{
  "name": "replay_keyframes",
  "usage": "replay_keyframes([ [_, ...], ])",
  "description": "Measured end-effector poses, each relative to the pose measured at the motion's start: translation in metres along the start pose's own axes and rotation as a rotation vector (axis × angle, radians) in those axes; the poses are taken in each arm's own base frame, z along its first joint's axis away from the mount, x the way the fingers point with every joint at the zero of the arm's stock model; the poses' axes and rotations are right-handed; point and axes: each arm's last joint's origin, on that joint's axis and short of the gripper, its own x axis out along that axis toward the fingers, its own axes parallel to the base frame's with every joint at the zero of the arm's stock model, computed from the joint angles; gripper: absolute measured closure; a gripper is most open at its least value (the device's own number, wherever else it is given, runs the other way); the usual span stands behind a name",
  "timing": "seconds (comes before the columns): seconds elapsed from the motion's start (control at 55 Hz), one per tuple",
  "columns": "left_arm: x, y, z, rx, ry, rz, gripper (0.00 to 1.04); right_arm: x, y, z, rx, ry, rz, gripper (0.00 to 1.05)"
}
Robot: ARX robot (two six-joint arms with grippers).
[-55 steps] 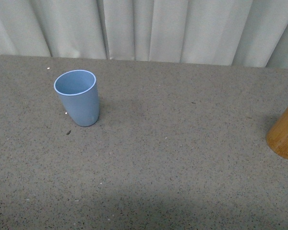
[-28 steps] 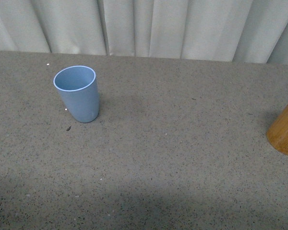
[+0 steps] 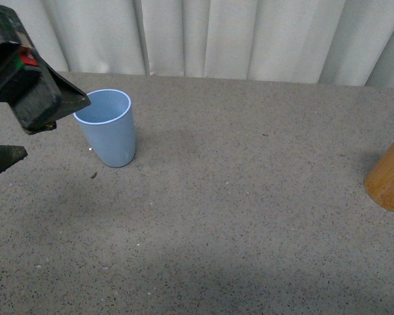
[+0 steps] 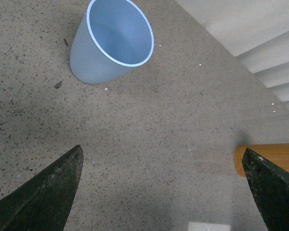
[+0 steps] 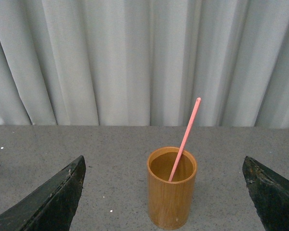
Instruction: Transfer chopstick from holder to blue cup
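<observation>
The blue cup [image 3: 108, 128] stands upright on the left of the table; in the left wrist view the blue cup [image 4: 111, 43] is seen from above with nothing inside. My left gripper [image 3: 56, 128] hovers just left of it, open and holding nothing, and is the same open left gripper [image 4: 162, 149] over bare tabletop. The tan holder [image 3: 389, 180] is cut off by the right edge. In the right wrist view the holder [image 5: 172, 192] stands upright with one pink chopstick [image 5: 185, 137] leaning in it. My right gripper [image 5: 164, 157] faces it, open, its fingers wide to either side.
The speckled grey tabletop [image 3: 236, 216] runs between cup and holder. A pale pleated curtain [image 3: 203, 36] hangs along the far edge. The holder [image 4: 267, 159] also shows beside one left finger in the left wrist view.
My left gripper has come into the front view from the left and now sits beside the blue cup. Cup and holder stay in place.
</observation>
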Motion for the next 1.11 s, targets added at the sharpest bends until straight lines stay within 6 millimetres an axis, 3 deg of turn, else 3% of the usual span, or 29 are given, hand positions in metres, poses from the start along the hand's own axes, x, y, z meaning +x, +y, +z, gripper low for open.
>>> replay_keyframes([
  [0.4,0.051,-0.009,0.004,0.001,0.028,0.097,0.07,0.000,0.000,0.000,0.000,0.000,0.000,0.09],
  [0.782,0.072,-0.013,0.006,0.000,0.038,0.124,0.07,0.000,0.000,0.000,0.000,0.000,0.000,0.09],
  [1.109,0.087,0.000,0.012,-0.022,0.025,0.197,0.07,0.000,0.000,0.000,0.000,0.000,0.000,0.09],
])
